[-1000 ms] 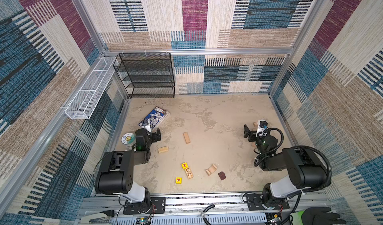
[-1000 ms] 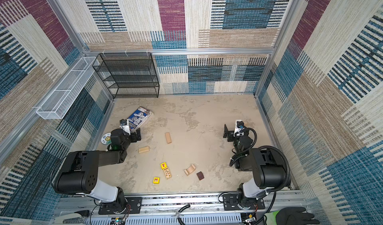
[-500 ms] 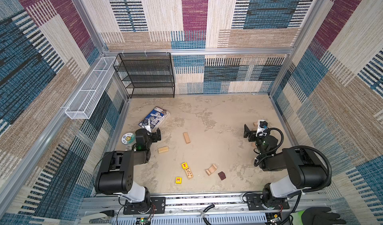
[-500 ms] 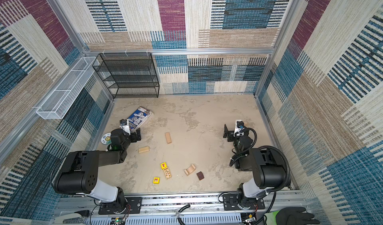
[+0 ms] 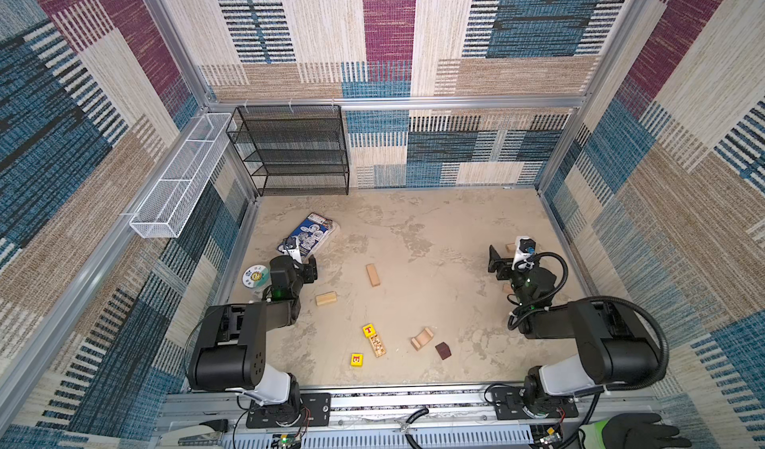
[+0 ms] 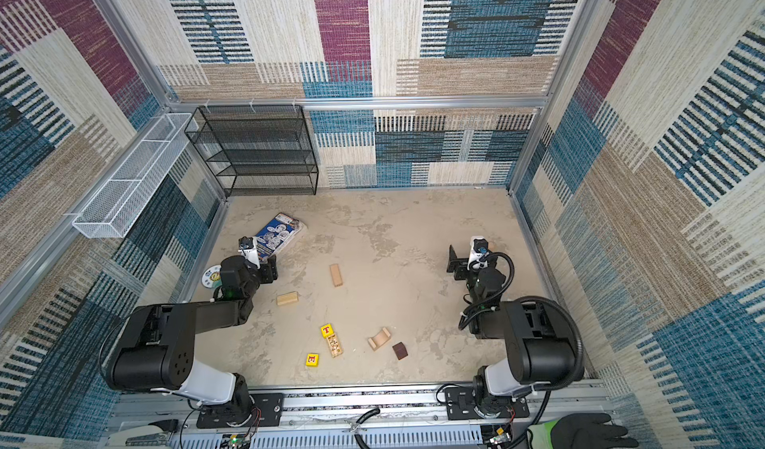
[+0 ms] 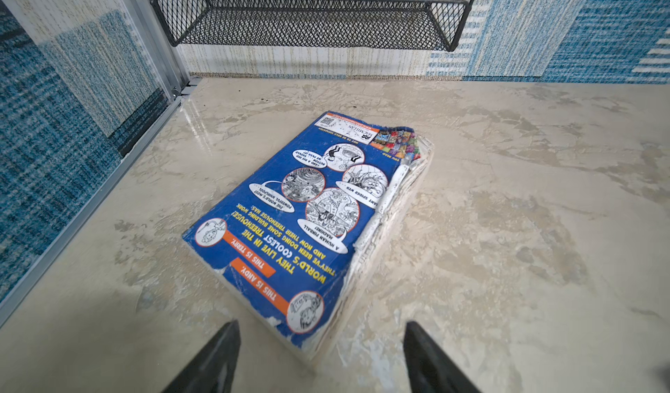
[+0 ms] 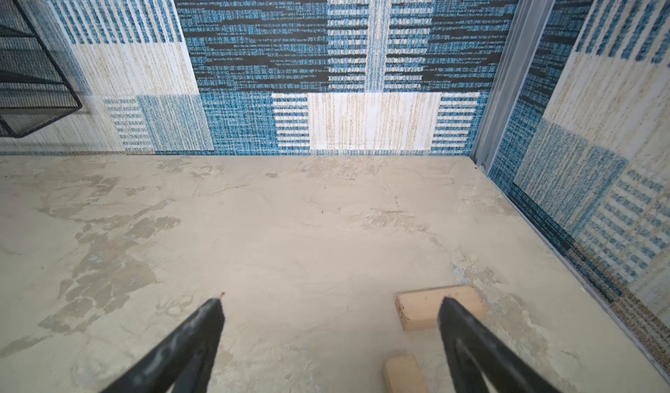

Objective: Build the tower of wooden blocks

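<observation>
Mid-floor, lying loose and unstacked: pale bars (image 5: pixel 373 275), yellow cubes (image 5: pixel 368 329), arch (image 5: pixel 422 338), brown cube (image 5: pixel 443 350). Only the right wrist view clearly shows two more pale blocks (image 8: pixel 422 309) beside right gripper (image 8: pixel 332 298), jaws apart, holding nothing. Same for left gripper (image 7: pixel 321 323), facing blue paperback (image 7: pixel 290 206).

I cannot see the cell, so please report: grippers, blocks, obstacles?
Left gripper open, empty, book ahead. Right gripper open, empty, two bars close by. Blocks scattered, no tower yet.
</observation>
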